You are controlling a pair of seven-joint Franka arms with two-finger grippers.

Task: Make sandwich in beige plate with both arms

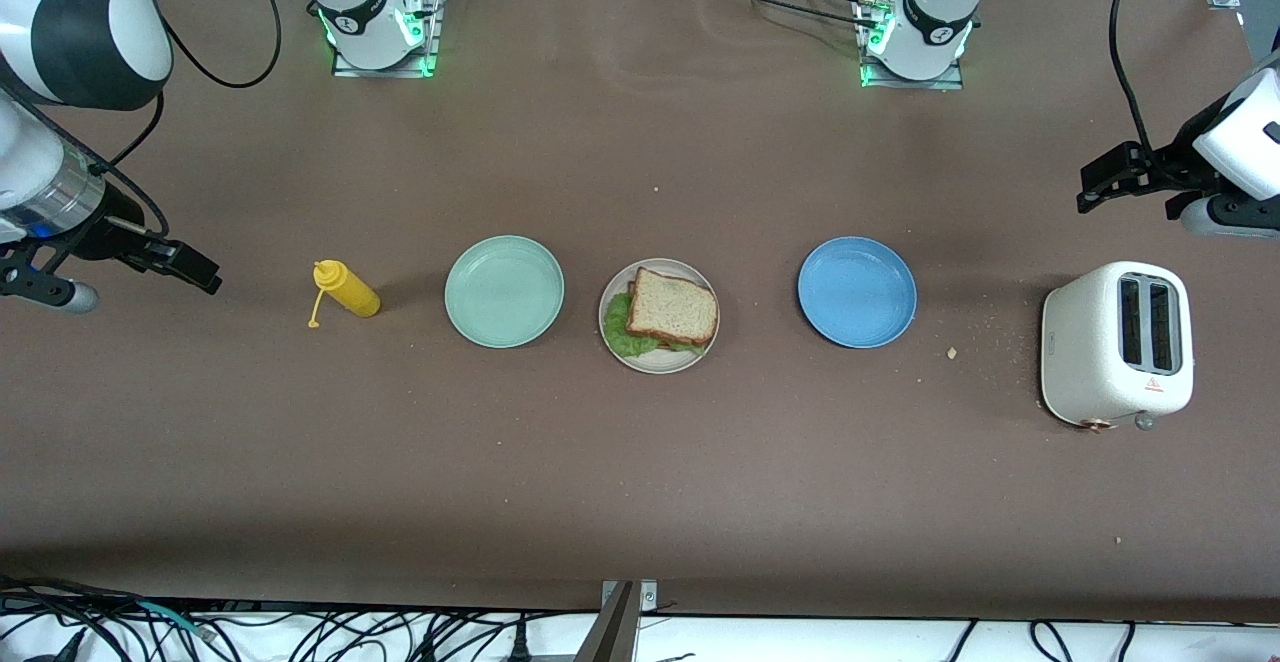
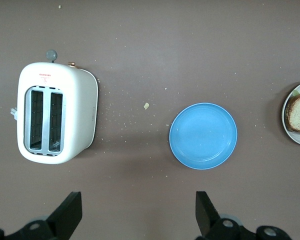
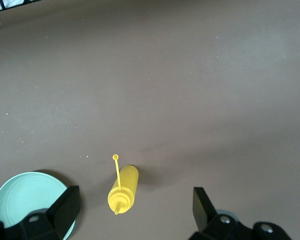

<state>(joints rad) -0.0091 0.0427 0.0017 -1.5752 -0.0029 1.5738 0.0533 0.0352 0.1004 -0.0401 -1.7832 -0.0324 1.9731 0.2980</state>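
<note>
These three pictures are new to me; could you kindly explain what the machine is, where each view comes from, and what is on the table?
Two white robot arms work at a brown table. The wide picture looks down from across the table; the other two come from cameras on the arms' wrists. The left gripper hangs open over the table by the toaster, holding nothing. The right gripper hangs open by the yellow squeeze bottle, also holding nothing. Between them, in a row: the mint green plate, the beige plate carrying the sandwich, and the blue plate.
</note>
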